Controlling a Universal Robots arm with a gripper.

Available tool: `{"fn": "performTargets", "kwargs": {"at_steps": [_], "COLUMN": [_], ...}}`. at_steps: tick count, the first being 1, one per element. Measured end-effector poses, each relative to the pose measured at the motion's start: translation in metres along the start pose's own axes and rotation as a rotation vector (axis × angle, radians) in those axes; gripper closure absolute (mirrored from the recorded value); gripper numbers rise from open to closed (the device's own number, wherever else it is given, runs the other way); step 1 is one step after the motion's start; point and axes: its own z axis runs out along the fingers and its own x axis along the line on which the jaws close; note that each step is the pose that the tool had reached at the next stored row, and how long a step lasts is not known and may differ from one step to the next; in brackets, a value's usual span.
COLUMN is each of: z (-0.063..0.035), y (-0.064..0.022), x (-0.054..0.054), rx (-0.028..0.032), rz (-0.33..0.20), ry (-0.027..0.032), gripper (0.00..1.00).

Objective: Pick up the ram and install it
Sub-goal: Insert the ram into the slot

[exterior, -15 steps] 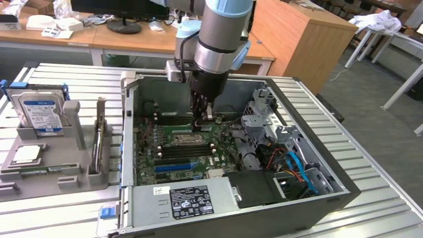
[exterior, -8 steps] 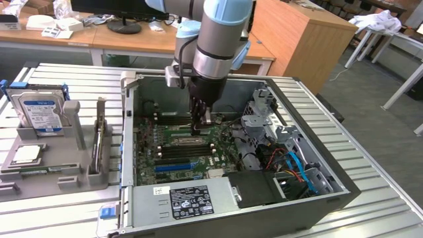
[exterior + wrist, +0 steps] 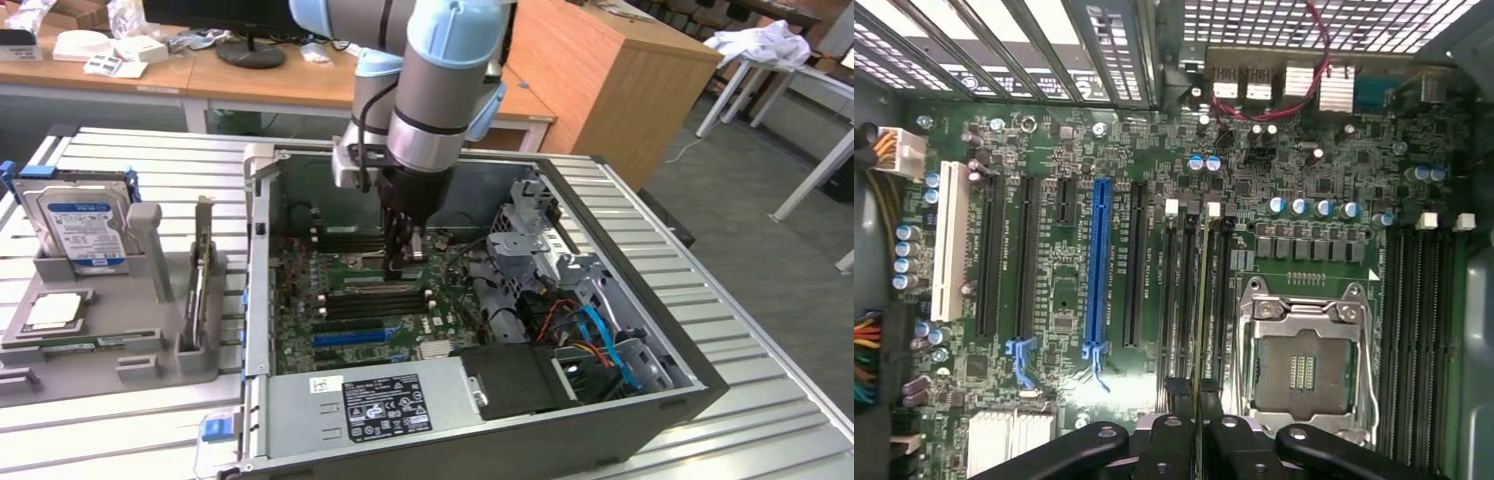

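Nearest in the exterior view is the power supply [image 3: 387, 405], its label facing up, at the front end of the open computer case [image 3: 561, 440]. The case lies on its side on the slatted metal table [image 3: 147, 150]. Just past the power supply is the green motherboard [image 3: 300, 300], with a blue expansion slot [image 3: 350, 338] showing.

And there's the arm, reaching straight down into the middle of the case. Its gripper [image 3: 404, 262] is right down at the board, over the black memory slots [image 3: 367, 297].

Over to the wrist view: the two dark fingers [image 3: 1172, 450] sit close together, pinching the ram [image 3: 1200, 300]. We see it edge-on, a thin strip running away from the fingertips. It lines up along the memory slots just beside the open CPU socket [image 3: 1304, 350] (seated or only hovering above the slot, I cannot tell from here).

On the exterior view's left, a hard drive [image 3: 80, 225] stands upright in a grey holder [image 3: 147, 340], well apart from the case. Farthest back are the wooden desks [image 3: 267, 85].
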Motion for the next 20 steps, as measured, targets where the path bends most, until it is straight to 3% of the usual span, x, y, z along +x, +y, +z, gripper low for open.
{"fn": "performTargets", "kwargs": {"at_steps": [10,20], "z": [0.0181,0.0186], "y": [0.0,0.0001], "x": [0.0,0.0], "rx": [0.0001,0.0001], "rz": [0.0,0.0], "ry": [0.0,0.0001], "gripper": [0.87,0.87]}}
